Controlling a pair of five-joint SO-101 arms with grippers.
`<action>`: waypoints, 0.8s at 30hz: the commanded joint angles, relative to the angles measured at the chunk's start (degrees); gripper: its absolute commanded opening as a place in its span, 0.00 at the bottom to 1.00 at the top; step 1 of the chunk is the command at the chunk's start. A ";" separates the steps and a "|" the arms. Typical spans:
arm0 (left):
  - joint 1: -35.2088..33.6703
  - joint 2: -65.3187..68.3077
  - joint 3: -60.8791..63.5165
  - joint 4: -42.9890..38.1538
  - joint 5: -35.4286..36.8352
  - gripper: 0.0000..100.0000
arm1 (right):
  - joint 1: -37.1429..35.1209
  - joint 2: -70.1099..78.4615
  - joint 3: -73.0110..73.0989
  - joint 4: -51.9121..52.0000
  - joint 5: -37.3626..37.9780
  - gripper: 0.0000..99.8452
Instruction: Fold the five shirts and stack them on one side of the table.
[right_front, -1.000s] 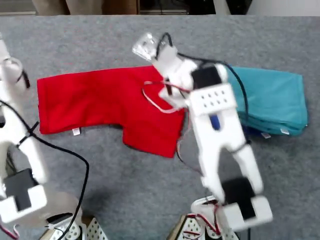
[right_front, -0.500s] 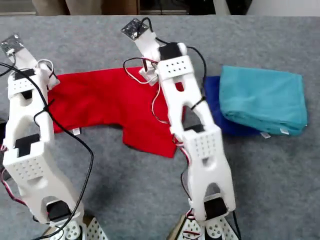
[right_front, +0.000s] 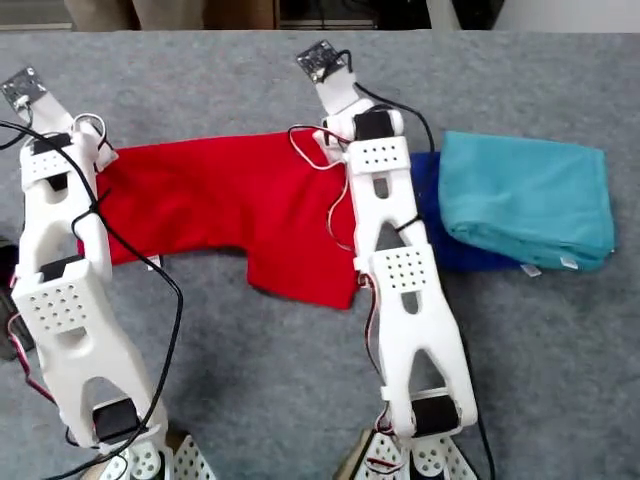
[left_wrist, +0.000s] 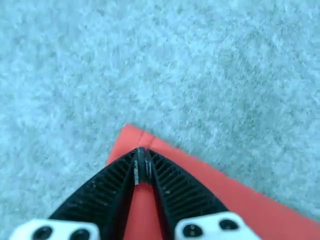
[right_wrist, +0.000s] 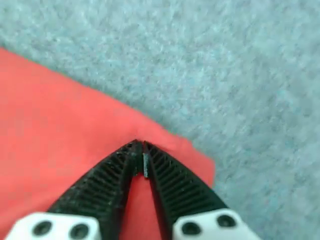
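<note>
A red shirt (right_front: 220, 205) lies spread flat across the middle of the grey table. My left gripper (right_front: 98, 152) is at the shirt's far left corner; in the left wrist view the left gripper (left_wrist: 141, 167) is shut, pinching the red shirt (left_wrist: 200, 200) at that corner. My right gripper (right_front: 335, 135) is at the far right corner, and in the right wrist view the right gripper (right_wrist: 140, 159) is shut on the red shirt (right_wrist: 55, 120). A folded teal shirt (right_front: 525, 200) rests on a folded blue shirt (right_front: 428, 215) at the right.
The grey felt table (right_front: 250, 380) is bare in front of the red shirt between the two arm bases. Loose cables (right_front: 130, 290) hang beside the left arm. The folded stack lies close to the right arm's side.
Both arms have stretched out to the red shirt's far edge. The left arm came in from the left side; the right gripper swung over to the far right corner.
</note>
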 joint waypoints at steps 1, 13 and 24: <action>-0.70 -0.92 -4.48 -0.44 -1.93 0.02 | 1.54 -1.01 -3.30 -4.57 1.93 0.01; -1.67 -1.01 -15.21 20.48 -13.80 0.02 | -2.51 -17.80 -3.21 14.51 6.33 0.01; -3.25 -14.37 -3.25 30.15 -15.91 0.02 | -7.25 -34.59 5.32 28.57 17.14 0.01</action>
